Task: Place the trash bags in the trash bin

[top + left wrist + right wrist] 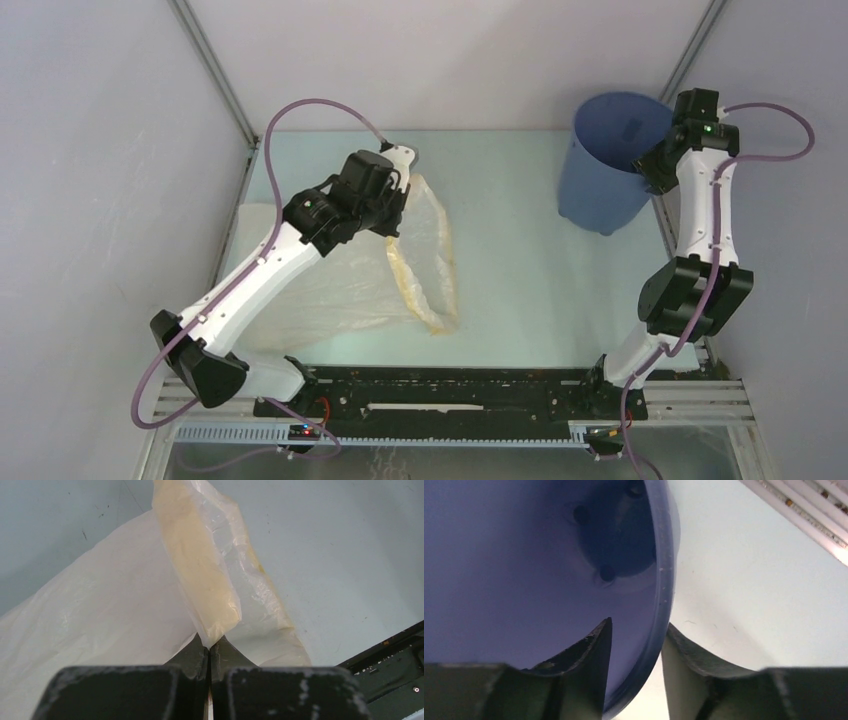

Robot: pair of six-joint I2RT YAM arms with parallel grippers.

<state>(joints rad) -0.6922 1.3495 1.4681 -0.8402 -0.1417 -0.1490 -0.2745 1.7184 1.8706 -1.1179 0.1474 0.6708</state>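
Note:
The trash bag (340, 285) lies spread on the left of the table, whitish and translucent, with its yellow rim (440, 270) towards the middle. My left gripper (397, 208) is at the bag's far end, shut on a bunched fold of the yellow rim (200, 570). The left wrist view shows the fingers (210, 642) pinched together on the bag (90, 630). The blue trash bin (605, 175) stands at the back right and looks tilted. My right gripper (655, 160) straddles its right rim. One finger is inside the bin (524, 555) and one outside (639, 627), closing on the wall.
A black rail (450, 395) runs along the near edge between the arm bases. Grey enclosure walls and metal frame posts (215, 70) close in the table on the left, back and right. The bin stands close to the right wall.

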